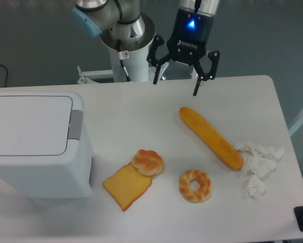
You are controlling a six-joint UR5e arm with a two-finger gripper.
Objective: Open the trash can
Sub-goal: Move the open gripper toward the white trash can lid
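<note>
The black two-finger gripper (175,87) hangs above the far edge of the white table (141,111), its fingers spread wide and holding nothing. It is well apart from the large white boxy plastic trash can (37,147), which stands at the table's left end with its flat rectangular lid (29,125) lying level and shut, and its grey push tab (75,124) on the side facing the gripper.

To do the step well, in my judgement, the gripper should travel left over bare table, arrive above the tab rather than the lid panel, and press straight down with one fingertip or with the fingers brought together, so that the can does not slide.

Counted on the table: one trash can; one long golden baguette (210,137), lying diagonally; one knotted bun (147,161), touching one toast slice (127,186); one glazed ring doughnut (195,185); one heap of crumpled white tissue (257,162) at the baguette's near end.
</note>
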